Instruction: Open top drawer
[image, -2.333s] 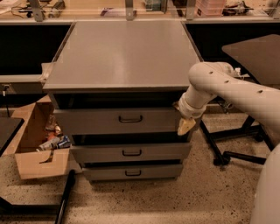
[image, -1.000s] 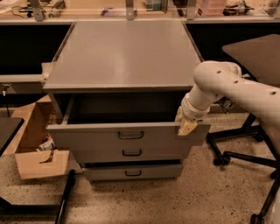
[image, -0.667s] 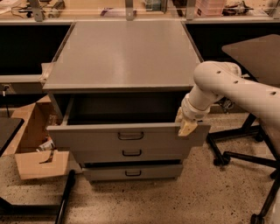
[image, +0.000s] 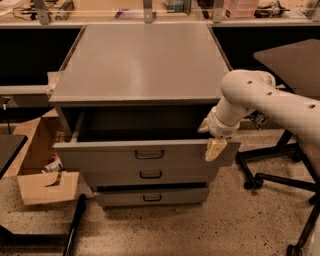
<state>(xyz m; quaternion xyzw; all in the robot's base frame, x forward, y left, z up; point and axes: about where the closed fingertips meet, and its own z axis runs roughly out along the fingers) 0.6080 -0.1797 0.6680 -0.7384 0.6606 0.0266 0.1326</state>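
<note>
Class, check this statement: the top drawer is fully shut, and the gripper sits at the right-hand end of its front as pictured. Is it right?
Not quite. The top drawer is not shut: the camera view shows it pulled out, its dark inside showing beneath the cabinet top. The rest holds: the gripper sits at the right-hand end of its front as pictured.

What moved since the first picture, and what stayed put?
The top drawer slid out toward the camera, and the gripper at its right end came along with it. The two lower drawers stayed shut, and the cardboard box on the floor did not move.
</note>
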